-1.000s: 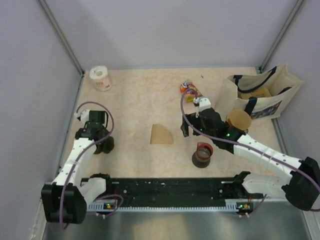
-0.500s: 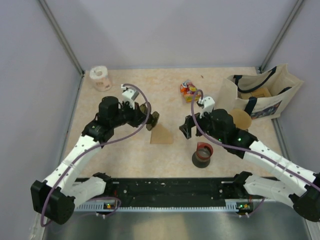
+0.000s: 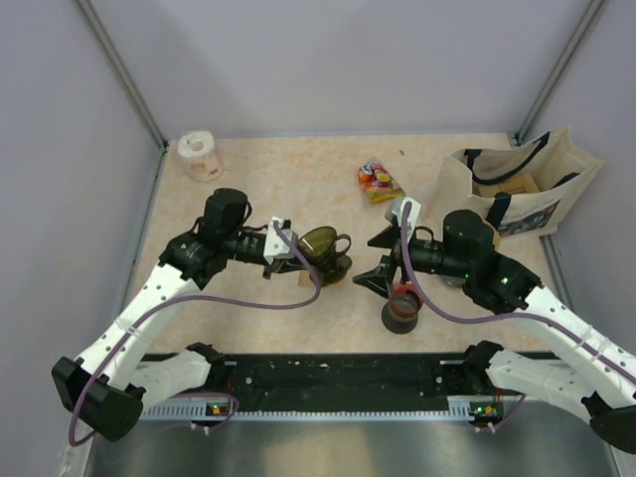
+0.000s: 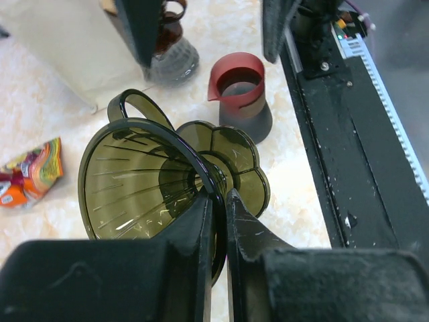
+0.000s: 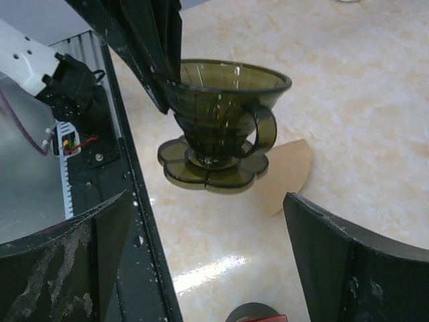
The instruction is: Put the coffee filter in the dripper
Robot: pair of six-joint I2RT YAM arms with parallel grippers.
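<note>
Within the last second the left arm had swung in from the left side of the table, carrying the dripper to the middle, and the right arm had come forward from beside the bag. The task now looked to be at the hand-over stage: cone presented, paper not yet picked up. The left gripper was clamped on the near rim of the dripper, one finger inside the cone and one outside. The right gripper stood wide apart and held nothing, just beside the black cup with the red rim. The dripper was tilted well over, with its mouth toward the left arm and its scalloped base toward the right arm. Its small handle pointed toward the right arm. It seemed to hang well above the table. The coffee filter lay flat on the tabletop, partly hidden beneath the dripper's base — probably awkward for the free gripper to reach until the cone was moved aside.
</note>
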